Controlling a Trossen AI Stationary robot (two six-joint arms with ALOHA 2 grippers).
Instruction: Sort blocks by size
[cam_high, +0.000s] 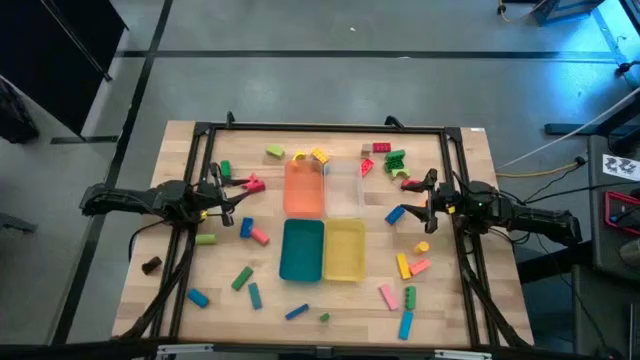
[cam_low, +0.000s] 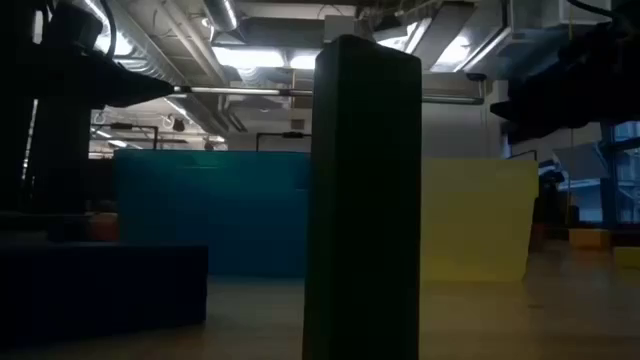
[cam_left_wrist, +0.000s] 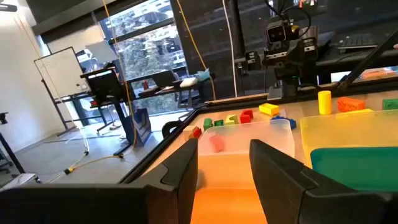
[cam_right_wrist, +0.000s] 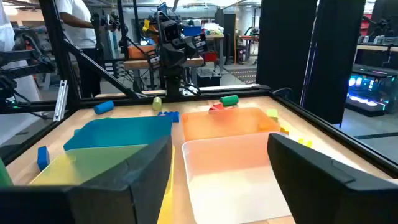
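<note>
Small coloured blocks lie scattered on the wooden table around four trays in its middle: orange (cam_high: 305, 190), clear (cam_high: 343, 192), teal (cam_high: 302, 250) and yellow (cam_high: 345, 250). A pink block (cam_high: 255, 183) and a blue one (cam_high: 247, 227) lie near my left gripper (cam_high: 238, 198). That gripper hovers left of the orange tray, open and empty, and also shows in the left wrist view (cam_left_wrist: 224, 152). My right gripper (cam_high: 416, 197) hovers right of the clear tray, by a blue block (cam_high: 396, 214). It is open and empty, and also shows in the right wrist view (cam_right_wrist: 217, 155).
More blocks lie at the far edge (cam_high: 397, 160), near left (cam_high: 242, 277) and near right (cam_high: 406, 296). A dark block (cam_high: 151, 265) lies at the left edge. A black frame (cam_high: 330, 128) borders the table. In the low view a dark block (cam_low: 362, 200) stands close to the camera.
</note>
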